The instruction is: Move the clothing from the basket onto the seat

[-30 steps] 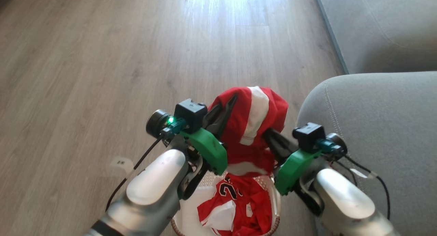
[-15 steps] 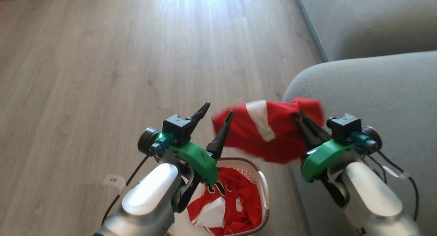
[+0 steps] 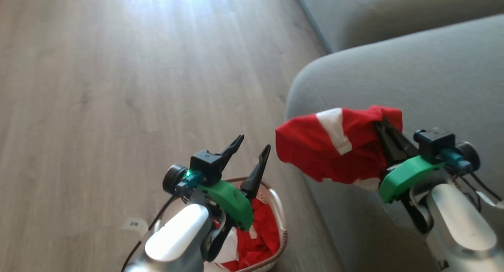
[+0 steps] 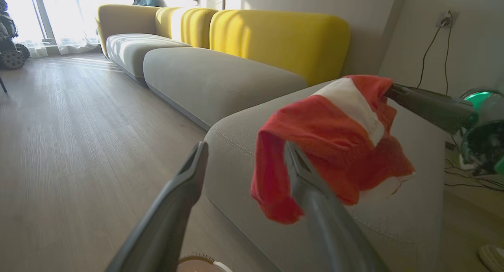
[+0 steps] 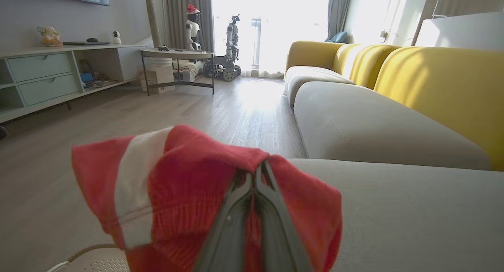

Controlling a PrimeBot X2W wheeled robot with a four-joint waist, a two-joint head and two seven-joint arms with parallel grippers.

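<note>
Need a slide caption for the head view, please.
Right gripper holds a red garment at the grey sofa edge; open left gripper hovers above the basket of more red clothing.

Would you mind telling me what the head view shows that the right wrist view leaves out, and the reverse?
Head view: the left claw, open and empty by the basket, with red clothing lying inside. Right wrist view: the yellow backrests, a sideboard with mint drawers, a table and robots at the bright window. Shared: the right claw shut on a red garment with a white stripe, held at the grey sofa's rounded edge, and the wooden floor.
</note>
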